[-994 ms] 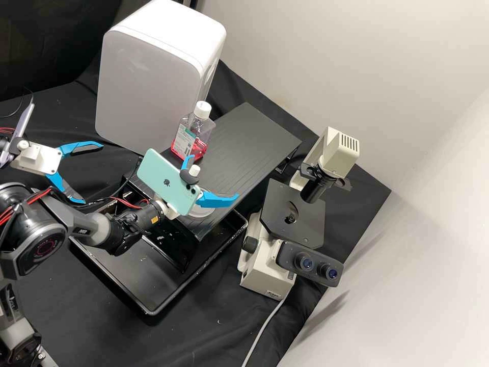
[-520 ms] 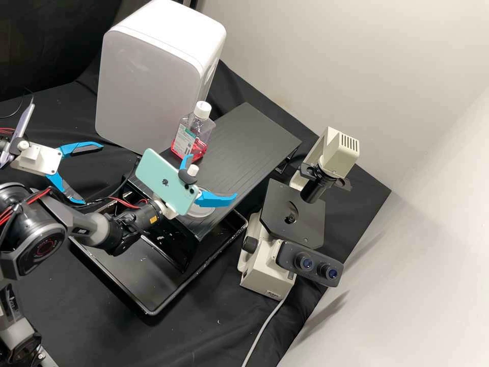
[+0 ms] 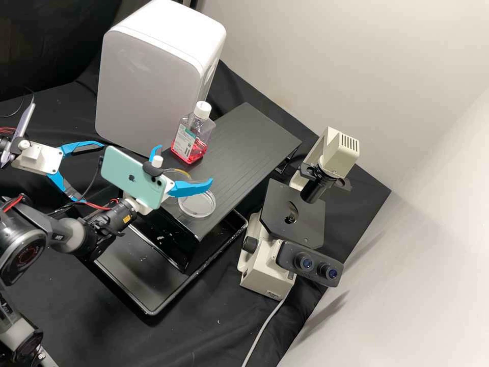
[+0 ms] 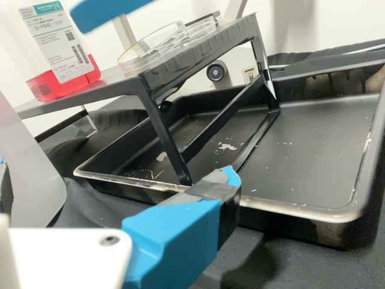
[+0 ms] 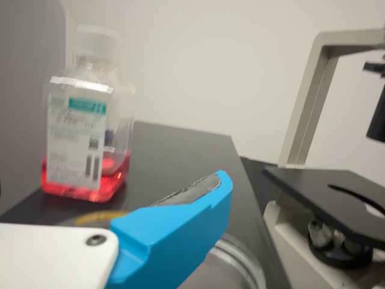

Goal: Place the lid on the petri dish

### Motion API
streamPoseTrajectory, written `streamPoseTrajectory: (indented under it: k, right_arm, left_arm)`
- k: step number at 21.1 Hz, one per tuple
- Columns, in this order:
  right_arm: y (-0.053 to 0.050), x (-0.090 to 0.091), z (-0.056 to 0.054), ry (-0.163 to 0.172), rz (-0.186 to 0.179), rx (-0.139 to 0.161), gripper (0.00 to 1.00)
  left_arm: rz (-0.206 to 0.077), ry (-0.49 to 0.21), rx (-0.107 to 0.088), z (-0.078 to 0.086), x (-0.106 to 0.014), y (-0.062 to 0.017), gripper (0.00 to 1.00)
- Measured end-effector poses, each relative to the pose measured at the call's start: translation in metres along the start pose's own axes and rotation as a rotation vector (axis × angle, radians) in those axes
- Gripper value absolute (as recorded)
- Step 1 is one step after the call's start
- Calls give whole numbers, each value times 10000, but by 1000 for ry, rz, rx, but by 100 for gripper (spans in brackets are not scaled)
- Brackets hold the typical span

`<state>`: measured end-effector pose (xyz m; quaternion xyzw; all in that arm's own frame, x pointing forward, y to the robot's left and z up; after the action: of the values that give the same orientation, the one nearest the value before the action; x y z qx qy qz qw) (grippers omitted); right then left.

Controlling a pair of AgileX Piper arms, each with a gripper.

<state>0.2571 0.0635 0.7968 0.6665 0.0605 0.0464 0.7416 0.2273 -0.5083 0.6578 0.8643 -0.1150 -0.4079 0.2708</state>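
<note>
A clear round petri dish (image 3: 196, 204) lies near the front edge of the raised black platform (image 3: 244, 148). Just behind it sits a second round clear piece with a yellowish rim (image 3: 176, 175); I cannot tell which is the lid. My right gripper (image 3: 184, 164) hovers open above that second piece, fingers spread wide, holding nothing. Its lower finger (image 5: 180, 226) is in the right wrist view, with the clear dish's rim (image 5: 240, 265) beyond it. My left gripper (image 3: 84, 171) stands open, low at the platform's left. From there both round pieces (image 4: 153, 43) (image 4: 201, 25) appear on the platform top.
A flask of pink liquid (image 3: 192, 133) stands on the platform behind the dishes. A big white box (image 3: 153, 71) is at the back. The platform stands in a black tray (image 3: 153, 285). A microscope (image 3: 300, 214) is close on the right.
My right gripper has drawn back to the left, uncovering the clear dish at the platform's front edge. The left arm has stayed put.
</note>
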Motion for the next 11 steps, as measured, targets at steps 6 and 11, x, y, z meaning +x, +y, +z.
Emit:
streamPoseTrajectory:
  k: [6, 11]
  right_arm:
    - [-100, -88, 86, -55, 1, -9, 100]
    - [-168, -70, 170, -108, 9, -6, 100]
  left_arm:
    - [0, 0, 0, 0, 0, 0, 100]
    - [0, 0, 0, 0, 0, 0, 100]
